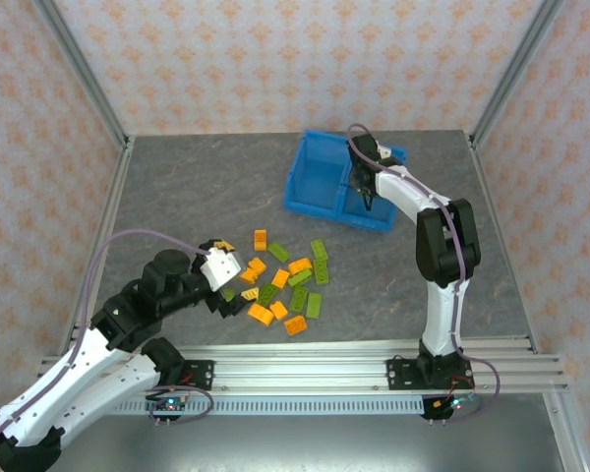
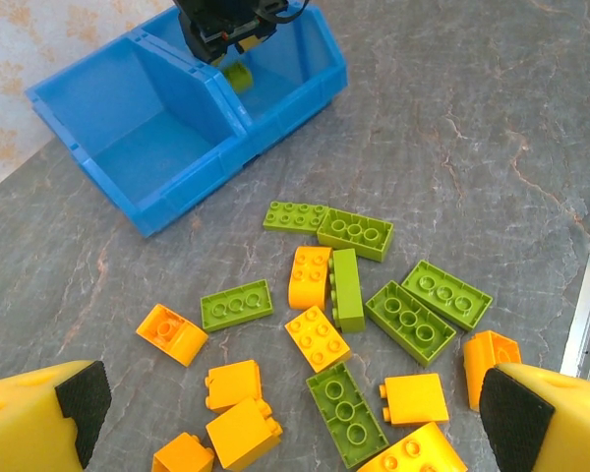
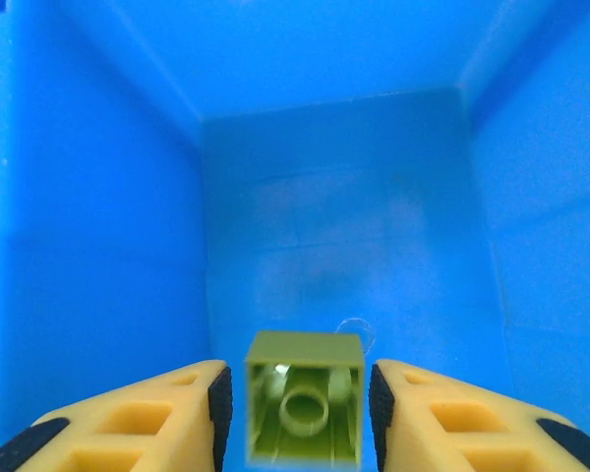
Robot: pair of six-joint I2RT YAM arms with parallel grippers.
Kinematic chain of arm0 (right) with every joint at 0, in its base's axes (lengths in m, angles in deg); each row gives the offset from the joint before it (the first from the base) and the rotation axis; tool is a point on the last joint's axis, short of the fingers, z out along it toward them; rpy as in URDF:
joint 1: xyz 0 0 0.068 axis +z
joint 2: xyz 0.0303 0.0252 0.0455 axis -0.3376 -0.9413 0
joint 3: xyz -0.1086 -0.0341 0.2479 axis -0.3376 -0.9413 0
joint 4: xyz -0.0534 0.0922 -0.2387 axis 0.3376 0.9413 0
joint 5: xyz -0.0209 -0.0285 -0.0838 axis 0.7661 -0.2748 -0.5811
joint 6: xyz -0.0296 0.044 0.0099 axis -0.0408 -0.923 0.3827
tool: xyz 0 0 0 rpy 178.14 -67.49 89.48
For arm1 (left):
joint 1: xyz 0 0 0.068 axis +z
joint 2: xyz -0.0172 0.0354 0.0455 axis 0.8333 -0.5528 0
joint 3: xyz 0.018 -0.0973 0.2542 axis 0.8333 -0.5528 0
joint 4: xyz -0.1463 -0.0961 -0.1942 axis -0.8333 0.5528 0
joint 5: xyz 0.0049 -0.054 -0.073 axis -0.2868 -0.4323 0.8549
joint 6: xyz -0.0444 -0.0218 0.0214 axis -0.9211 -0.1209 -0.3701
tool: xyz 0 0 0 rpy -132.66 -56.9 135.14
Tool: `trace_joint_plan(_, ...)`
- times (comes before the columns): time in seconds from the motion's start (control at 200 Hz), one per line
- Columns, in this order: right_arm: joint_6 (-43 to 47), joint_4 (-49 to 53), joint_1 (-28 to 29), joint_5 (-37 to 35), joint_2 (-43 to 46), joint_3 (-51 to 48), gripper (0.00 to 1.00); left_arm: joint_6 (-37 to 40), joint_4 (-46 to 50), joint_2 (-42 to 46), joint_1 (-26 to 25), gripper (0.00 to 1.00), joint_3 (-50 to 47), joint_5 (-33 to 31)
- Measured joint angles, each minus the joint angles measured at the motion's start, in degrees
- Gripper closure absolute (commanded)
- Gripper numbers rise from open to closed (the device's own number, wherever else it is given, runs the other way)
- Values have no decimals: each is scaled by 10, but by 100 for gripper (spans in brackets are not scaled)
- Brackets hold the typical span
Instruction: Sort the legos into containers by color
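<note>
Right wrist: olive lego [image 3: 305, 403] inside a blue compartment [image 3: 324, 246].
Around it the right claw [image 3: 297, 398] stands narrowly parted; left claw [image 2: 297, 403] wide over scattered legos [image 2: 334, 295].

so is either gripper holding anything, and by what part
Left gripper open, empty. A green lego sits between the right gripper's fingers, blue gaps at both its sides: not clamped.

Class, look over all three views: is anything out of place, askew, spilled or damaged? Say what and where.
Nothing spilled or damaged. One oddity: a small olive-green plastic brick sits between the right gripper's fingers over the bright blue plastic bin's right compartment, slim gaps showing on both sides, apparently loose.
</note>
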Motion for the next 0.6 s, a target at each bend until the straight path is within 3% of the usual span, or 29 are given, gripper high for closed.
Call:
trace_joint_plan(0.3,0,12,1,3,34,-16,56,4,0,-1,0,0,0,0)
trace_joint_plan(0.465,7,9,25,6,178,-89,56,4,0,0,0,0,0,1)
trace_joint_plan(0.601,16,4,103,21,325,-162,51,4,0,4,0,0,0,4)
